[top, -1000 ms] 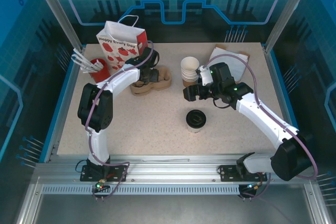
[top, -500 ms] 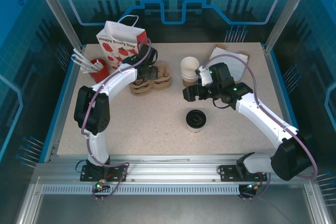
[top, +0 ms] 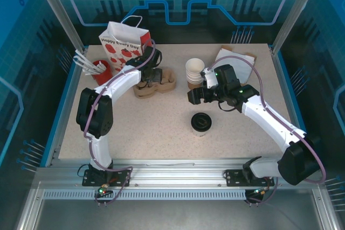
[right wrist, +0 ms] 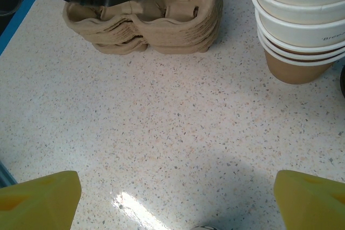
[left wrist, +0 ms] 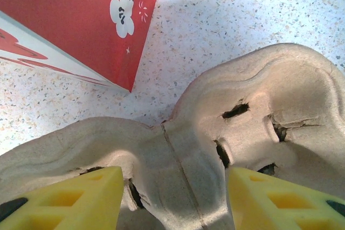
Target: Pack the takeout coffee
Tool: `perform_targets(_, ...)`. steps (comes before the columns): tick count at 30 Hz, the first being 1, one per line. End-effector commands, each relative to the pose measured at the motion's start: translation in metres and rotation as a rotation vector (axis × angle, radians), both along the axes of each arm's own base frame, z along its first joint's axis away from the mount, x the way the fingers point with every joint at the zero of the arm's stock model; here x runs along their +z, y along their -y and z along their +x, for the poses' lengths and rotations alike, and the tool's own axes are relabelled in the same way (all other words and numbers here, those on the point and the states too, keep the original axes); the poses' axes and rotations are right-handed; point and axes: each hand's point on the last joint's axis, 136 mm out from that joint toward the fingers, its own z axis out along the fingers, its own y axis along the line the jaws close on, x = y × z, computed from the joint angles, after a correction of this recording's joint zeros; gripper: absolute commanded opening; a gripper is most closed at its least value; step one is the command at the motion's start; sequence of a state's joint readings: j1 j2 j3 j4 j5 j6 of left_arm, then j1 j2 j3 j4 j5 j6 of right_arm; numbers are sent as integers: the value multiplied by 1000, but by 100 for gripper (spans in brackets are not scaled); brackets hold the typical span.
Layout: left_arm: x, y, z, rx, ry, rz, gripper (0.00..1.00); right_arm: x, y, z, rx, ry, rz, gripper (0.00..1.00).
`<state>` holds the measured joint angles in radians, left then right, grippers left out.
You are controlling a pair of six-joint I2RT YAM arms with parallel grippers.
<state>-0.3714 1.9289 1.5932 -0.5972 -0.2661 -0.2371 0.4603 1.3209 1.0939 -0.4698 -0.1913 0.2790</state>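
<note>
The takeout coffee (top: pixel 200 122), a pale cup under a black lid, stands mid-table in front of my right gripper (top: pixel 195 96). That gripper (right wrist: pixel 178 189) hangs open over bare tabletop, nothing between its yellow fingers. My left gripper (top: pixel 149 74) is down on a stack of brown pulp cup carriers (top: pixel 160 83). In the left wrist view the top carrier (left wrist: pixel 259 100) lies under the left gripper (left wrist: pixel 175 187). The fingers stand apart on either side of its middle ridge. The carriers (right wrist: pixel 145 22) lie far left in the right wrist view.
A red gift bag (top: pixel 124 44) (left wrist: pixel 70 20) stands just behind the carriers. A stack of lidless white cups (top: pixel 194 71) (right wrist: pixel 302 20) sits beside the right wrist. A red cup of white sticks (top: pixel 98 69) is at far left, and white paper (top: pixel 235 57) at back right.
My left arm's elbow swung left and its gripper shifted a little over the carriers, with the fingers spreading slightly. The right arm and the coffee have not moved.
</note>
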Motion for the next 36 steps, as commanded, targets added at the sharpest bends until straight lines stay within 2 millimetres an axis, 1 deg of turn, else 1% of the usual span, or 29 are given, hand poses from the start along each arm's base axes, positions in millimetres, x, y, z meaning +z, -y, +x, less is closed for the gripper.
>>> perform_targets(1,-12,-2,-5,12,-35,23,54,-3,-8,-4,29,-3,5,93)
perform_targets(3,-12,-2,-6,13,-37,21,56,-3,-9,-4,31,-4,6,94)
perform_targets(6,-15,1,-7,16,-47,4,62,-4,-8,-4,30,-4,6,94)
perform_targets(11,-22,1,-6,18,-64,7,63,-5,-9,-6,31,-9,9,94)
perform_targets(16,-25,3,-5,16,-69,-3,59,-7,-7,-7,28,-9,3,94)
perform_targets(23,-25,4,-5,16,-69,-6,51,-7,-6,-8,25,-9,2,93)
perform_targets(27,-21,3,-5,16,-61,-6,48,-7,-7,-8,26,-9,5,93)
perform_targets(36,5,2,-5,19,-3,-21,48,-7,-8,-8,28,-11,9,94)
